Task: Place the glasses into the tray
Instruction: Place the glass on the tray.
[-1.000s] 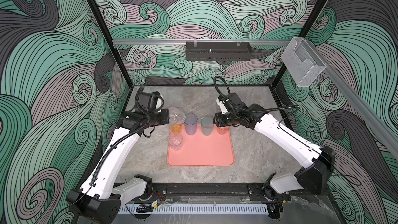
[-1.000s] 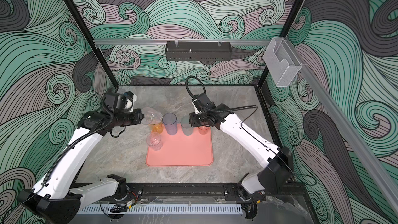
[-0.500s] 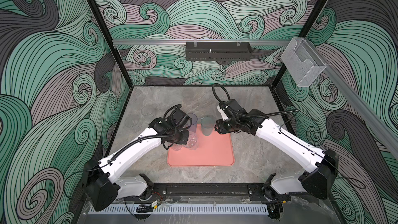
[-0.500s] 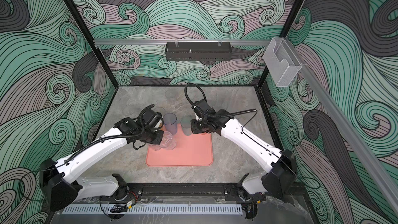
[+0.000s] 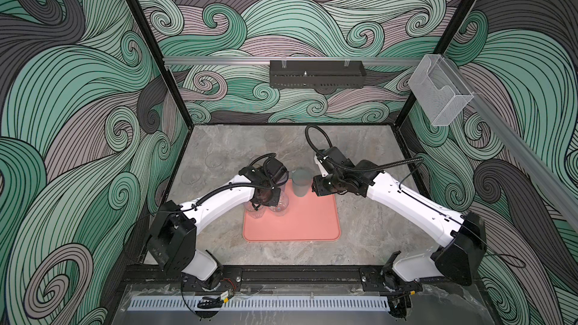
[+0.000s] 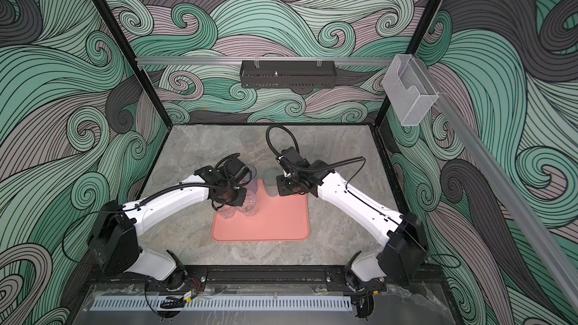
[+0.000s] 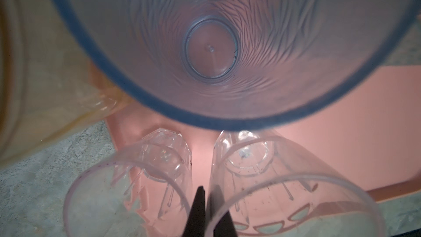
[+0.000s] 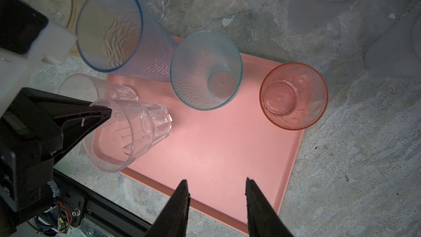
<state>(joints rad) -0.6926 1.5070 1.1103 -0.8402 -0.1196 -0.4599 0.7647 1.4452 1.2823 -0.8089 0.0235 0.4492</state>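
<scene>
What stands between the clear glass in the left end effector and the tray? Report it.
Nothing visible. The left end effector is shut on the rim of the clear glass, whose base is over the left part of the tray. A second clear glass and the blue-violet tumbler stand beside it, not beneath.

No readable text, labels, brand marks or numbers in any view. Tray (image 5: 308, 220) and glasses (image 8: 206, 69) show no print.
</scene>
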